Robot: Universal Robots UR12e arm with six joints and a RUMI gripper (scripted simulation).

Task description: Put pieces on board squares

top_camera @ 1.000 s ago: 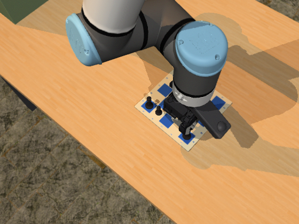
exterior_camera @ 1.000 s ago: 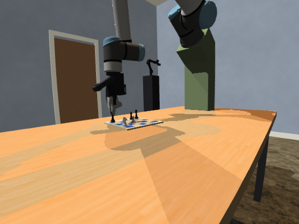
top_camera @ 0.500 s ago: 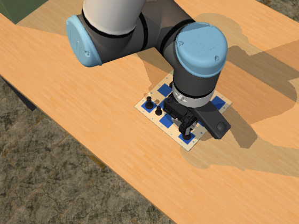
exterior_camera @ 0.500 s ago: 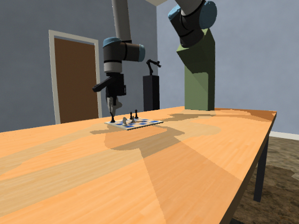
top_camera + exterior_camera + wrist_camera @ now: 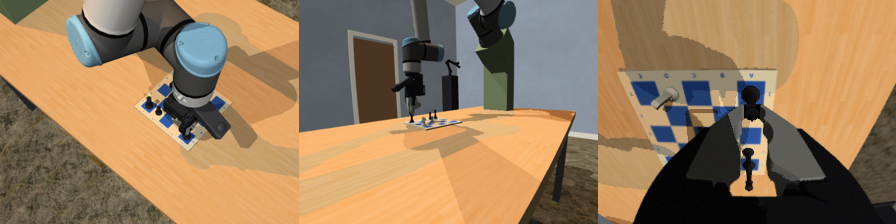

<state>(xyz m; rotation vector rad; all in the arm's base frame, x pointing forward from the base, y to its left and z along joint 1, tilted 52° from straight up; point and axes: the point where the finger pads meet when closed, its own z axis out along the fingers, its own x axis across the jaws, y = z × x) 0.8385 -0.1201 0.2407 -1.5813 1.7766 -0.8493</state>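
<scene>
The black king (image 5: 187, 137) (image 5: 411, 120) (image 5: 750, 94) is upright, its base over A1 and apparently on the board (image 5: 188, 148) (image 5: 427, 129) (image 5: 772, 75). My gripper (image 5: 187, 132) (image 5: 411, 113) (image 5: 751, 105) is shut on its upper part; the fingertips hide its top. The black queen (image 5: 149, 104) (image 5: 435, 114) (image 5: 749, 186) stands upright on A5. The white knight (image 5: 423, 121) (image 5: 671, 94) stands on D1; the arm hides it in the top view. The white pawn (image 5: 432, 119) stands near the board's middle, seemingly on C3, hidden by the gripper in the wrist view.
A small black piece (image 5: 158, 111) (image 5: 430, 116) (image 5: 748, 152) stands upright on A4, beside the queen. The arm covers much of the board in the top view. The green robot base (image 5: 495, 90) stands at the table's far end.
</scene>
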